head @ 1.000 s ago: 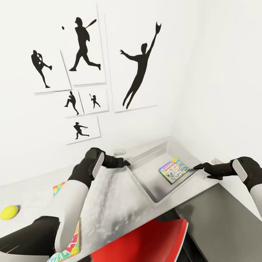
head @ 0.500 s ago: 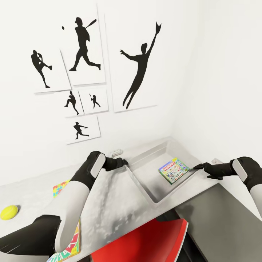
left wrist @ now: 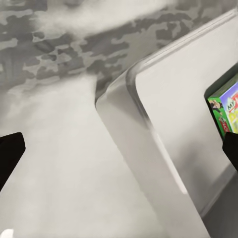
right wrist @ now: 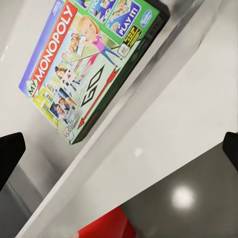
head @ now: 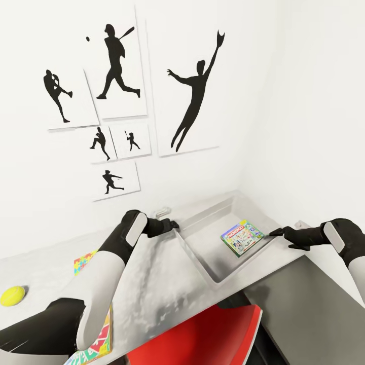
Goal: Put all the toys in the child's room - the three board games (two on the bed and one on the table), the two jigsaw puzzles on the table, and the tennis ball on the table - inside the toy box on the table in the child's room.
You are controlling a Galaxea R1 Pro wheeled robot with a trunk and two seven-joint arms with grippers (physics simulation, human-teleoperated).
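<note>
Monopoly board game [head: 242, 238], green-edged, lies flat in toy box [head: 203, 253]; both jaws apart.

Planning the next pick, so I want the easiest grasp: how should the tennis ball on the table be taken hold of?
Grip the tennis ball across its middle, coming down from above with the left gripper, the nearer arm. It is round, sits alone on the table and has open space around it, so any finger direction should work.

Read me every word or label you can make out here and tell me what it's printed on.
"MY MONOPOLY": along the blue edge of the board game box lying in the toy box.
"PLAY IT!": blue panel near one corner of the same box.
"MY": the box's corner as seen by the left wrist camera.
Other small print and logos on that lid: too small to read.
</note>
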